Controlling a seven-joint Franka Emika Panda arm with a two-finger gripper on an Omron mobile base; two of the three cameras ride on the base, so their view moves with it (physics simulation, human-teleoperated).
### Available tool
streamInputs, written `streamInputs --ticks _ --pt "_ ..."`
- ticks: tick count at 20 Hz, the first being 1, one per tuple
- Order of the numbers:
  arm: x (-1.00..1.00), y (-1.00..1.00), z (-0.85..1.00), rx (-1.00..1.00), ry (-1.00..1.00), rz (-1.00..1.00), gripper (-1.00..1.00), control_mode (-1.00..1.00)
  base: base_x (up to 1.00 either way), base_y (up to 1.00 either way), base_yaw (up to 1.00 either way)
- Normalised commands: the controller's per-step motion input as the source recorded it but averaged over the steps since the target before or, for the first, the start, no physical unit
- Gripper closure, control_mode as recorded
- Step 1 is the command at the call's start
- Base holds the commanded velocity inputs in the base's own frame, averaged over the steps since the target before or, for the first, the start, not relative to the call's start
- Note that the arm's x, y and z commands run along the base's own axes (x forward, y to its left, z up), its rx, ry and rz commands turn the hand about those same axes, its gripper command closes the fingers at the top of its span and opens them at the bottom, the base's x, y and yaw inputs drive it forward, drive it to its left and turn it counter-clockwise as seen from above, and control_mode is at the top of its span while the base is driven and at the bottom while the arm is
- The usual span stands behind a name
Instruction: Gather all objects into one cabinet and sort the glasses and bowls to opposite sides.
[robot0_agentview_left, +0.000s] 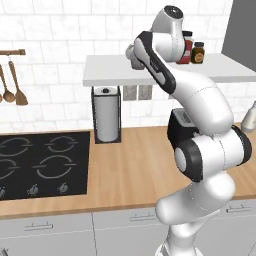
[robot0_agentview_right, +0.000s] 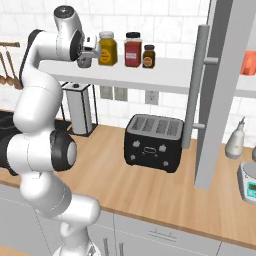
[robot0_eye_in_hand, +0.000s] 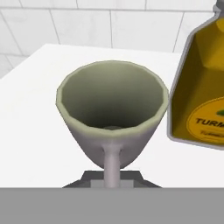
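A small grey cup (robot0_eye_in_hand: 113, 109) stands on the white shelf (robot0_eye_in_hand: 35, 109), close beside a yellow jar (robot0_eye_in_hand: 199, 92). My gripper (robot0_eye_in_hand: 111, 151) is at the cup's near side, with the whole rim just in front of the fingers. From the right base view the gripper (robot0_agentview_right: 86, 59) is by the grey cup (robot0_agentview_right: 83, 61) at the shelf's left end. In the left base view the cup (robot0_agentview_left: 135, 63) peeks out behind the arm. Far right, the cabinet (robot0_agentview_right: 227, 75) has its door swung open and an orange-red cup (robot0_agentview_right: 248, 63) inside.
Yellow (robot0_agentview_right: 107, 48), red (robot0_agentview_right: 133, 50) and small brown (robot0_agentview_right: 148, 56) jars line the shelf (robot0_agentview_right: 165, 77). Below on the wooden counter are a black toaster (robot0_agentview_right: 152, 142), a paper towel holder (robot0_agentview_left: 106, 115), a stove (robot0_agentview_left: 40, 165) and a white bottle (robot0_agentview_right: 235, 140).
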Motion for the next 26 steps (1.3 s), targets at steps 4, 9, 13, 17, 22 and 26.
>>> streamInputs --ticks 4,9,13,17,22,26 --pt "-0.4 0.02 0.0 0.0 -0.01 0.01 1.0 -1.0 0.0 0.0 0.0" --pt "-1.0 0.0 0.0 0.0 -0.06 0.0 1.0 -1.0 0.0 0.0 0.0" --pt "-1.0 0.0 0.0 0.0 -0.2 0.0 1.0 -1.0 0.0 0.0 0.0" --pt "-1.0 0.0 0.0 0.0 -0.12 0.0 1.0 -1.0 0.0 0.0 0.0" --pt "-1.0 0.0 0.0 0.0 -0.02 0.0 1.0 -1.0 0.0 0.0 0.0" --pt "-1.0 -0.01 0.0 0.0 0.0 0.0 1.0 -1.0 0.0 0.0 0.0"
